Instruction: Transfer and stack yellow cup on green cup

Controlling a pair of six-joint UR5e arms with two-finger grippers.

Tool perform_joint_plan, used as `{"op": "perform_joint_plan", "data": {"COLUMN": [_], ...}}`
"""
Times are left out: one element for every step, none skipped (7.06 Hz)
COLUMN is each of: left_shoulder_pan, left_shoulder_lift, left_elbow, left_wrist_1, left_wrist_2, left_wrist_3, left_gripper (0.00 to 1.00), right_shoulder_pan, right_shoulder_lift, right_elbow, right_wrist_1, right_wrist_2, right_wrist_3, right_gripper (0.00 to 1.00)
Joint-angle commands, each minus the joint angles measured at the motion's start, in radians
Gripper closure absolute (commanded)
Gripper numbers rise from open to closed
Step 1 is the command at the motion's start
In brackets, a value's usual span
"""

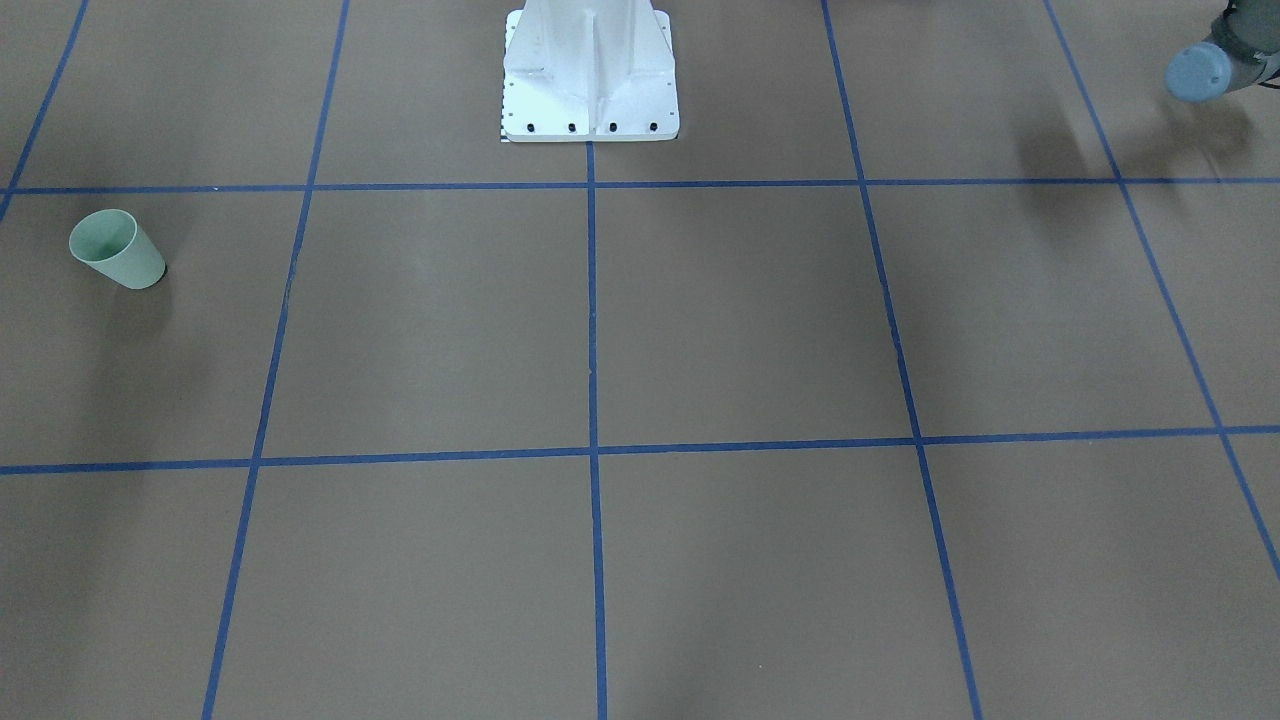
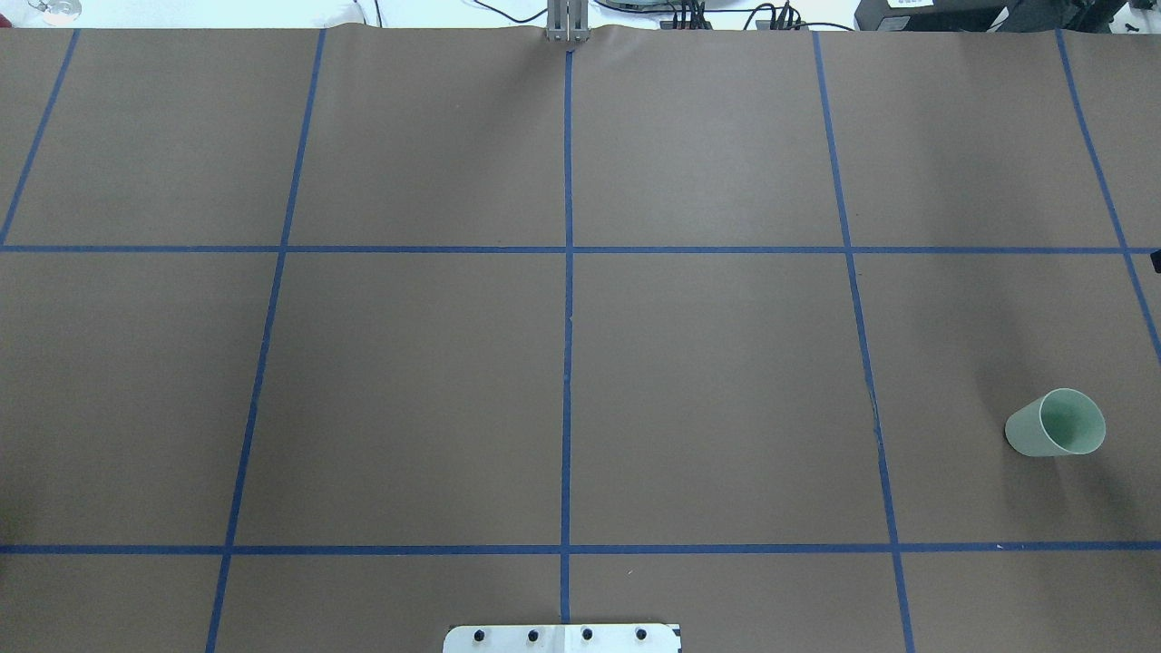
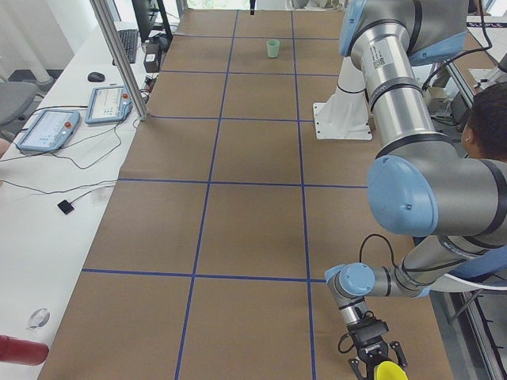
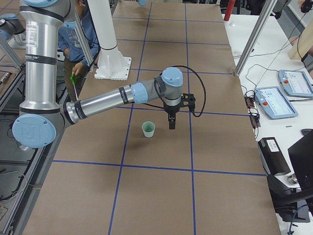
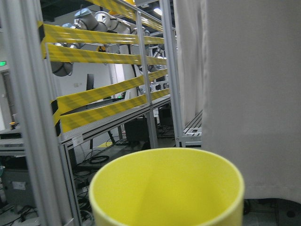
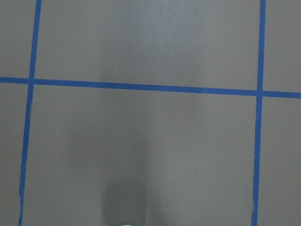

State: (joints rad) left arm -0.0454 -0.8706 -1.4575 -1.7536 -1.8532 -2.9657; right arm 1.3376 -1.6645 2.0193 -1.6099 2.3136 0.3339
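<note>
Cups sit well apart: yellow cup (image 5: 167,188) out past nine o'clock at my left gripper (image 3: 374,362), green cup (image 2: 1057,423) upright at three o'clock beside my right gripper (image 4: 172,123). My left gripper is closed on the yellow cup, my right gripper is fully open. I'd carry the yellow cup level and slowly.

Your yellow cup (image 3: 391,372) is cut off by the bottom edge, well apart from the green cup (image 4: 148,129). The left gripper (image 3: 376,362) is closed on the yellow cup, and the right gripper (image 4: 171,124) just beside the green cup stands open.
</note>
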Motion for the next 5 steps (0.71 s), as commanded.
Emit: {"op": "perform_joint_plan", "data": {"left_shoulder_pan": [-0.001,-0.016,-0.036,-0.036,-0.037], "left_shoulder_lift": [0.019,0.025,0.024,0.019,0.018], "left_elbow": [0.089,0.091,0.089,0.083,0.083], "left_wrist_1": [-0.123,-0.151,-0.155,-0.176,-0.165], "left_wrist_2": [0.199,0.204,0.206,0.212,0.204], "left_wrist_3": [0.048,0.118,0.188,0.265,0.337], "left_gripper": [1.00,1.00,1.00,1.00,1.00], "right_shoulder_pan": [0.000,0.000,0.000,0.000,0.000], "right_shoulder_lift": [-0.005,-0.005,-0.005,-0.005,-0.003], "right_elbow": [0.016,0.016,0.013,0.013,0.004], "right_wrist_1": [-0.004,-0.004,-0.005,-0.010,-0.010], "right_wrist_2": [0.001,0.003,0.004,0.010,0.021], "right_wrist_3": [0.001,0.002,0.002,0.004,0.005], "right_gripper": [0.00,0.00,0.00,0.00,0.00]}}
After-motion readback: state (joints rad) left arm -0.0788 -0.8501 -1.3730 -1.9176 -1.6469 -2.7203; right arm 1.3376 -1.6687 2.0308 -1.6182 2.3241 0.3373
